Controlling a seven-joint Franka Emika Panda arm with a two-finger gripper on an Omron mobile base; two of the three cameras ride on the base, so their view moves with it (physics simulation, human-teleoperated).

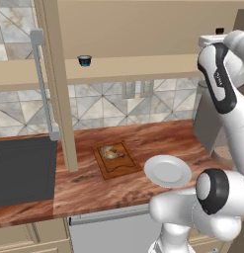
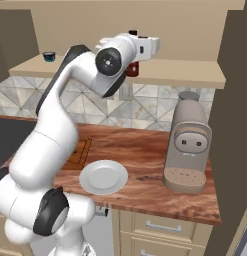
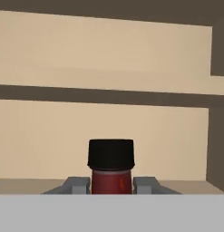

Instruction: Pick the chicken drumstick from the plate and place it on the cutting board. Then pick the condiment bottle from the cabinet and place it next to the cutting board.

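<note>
claw (image 3: pixel 111 185) is clamped on the slim dark-red condiment bottle with black cap (image 3: pixel 110 166), up at the light tan wooden cabinet shelf (image 2: pixel 185 72). lift straight, keep it upright, then swing down beside the brown wooden cutting board (image 1: pixel 117 160).

The condiment bottle (image 3: pixel 110 174) is cut off below its shoulder in the hand view, and in the right base view the arm hides most of it. The arm also covers most of the cutting board (image 2: pixel 79 151) there.

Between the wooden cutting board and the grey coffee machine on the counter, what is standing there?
The round white plate, bare, lies between the wooden cutting board and the grey coffee machine, seen in both base views.
</note>
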